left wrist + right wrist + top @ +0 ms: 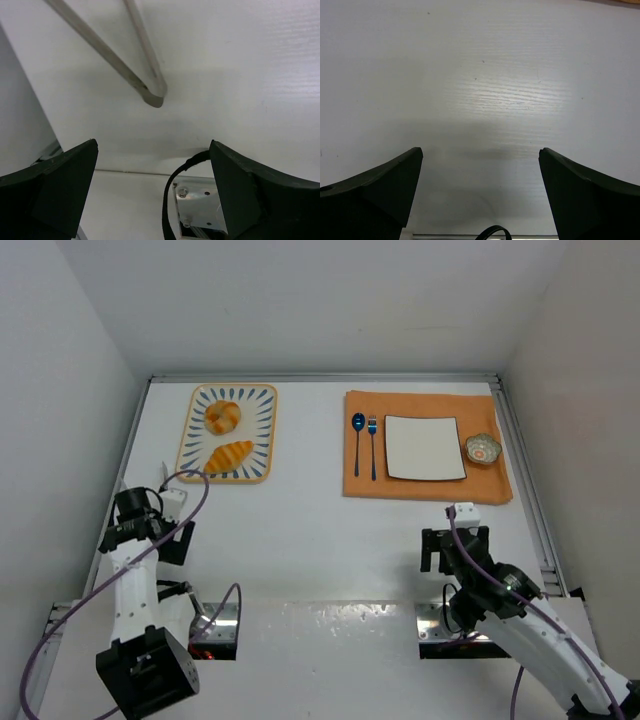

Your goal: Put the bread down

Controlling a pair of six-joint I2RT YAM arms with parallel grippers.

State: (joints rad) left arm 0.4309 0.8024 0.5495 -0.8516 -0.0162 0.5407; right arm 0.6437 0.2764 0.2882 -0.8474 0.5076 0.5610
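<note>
The round knotted bun (224,417) and the oval scored loaf (229,455) lie on a blue-patterned rectangular tray (262,430) at the back left of the table. My left gripper (176,542) is open and empty, low over the near left of the table, well short of the tray. In the left wrist view it (152,146) frames white surface, pale rods, a black cable and a metal mount. My right gripper (453,550) is open and empty over the near right of the table, in front of the placemat. In the right wrist view it (480,151) shows only bare table. Neither wrist view shows the bread.
An orange placemat (430,490) at the back right holds a white square plate (425,448), a blue spoon (358,440), a fork (372,445) and a small patterned bowl (483,449). White walls and metal rails (145,87) enclose the table. A black cable (170,200) and metal mount (197,205) lie by the left gripper.
</note>
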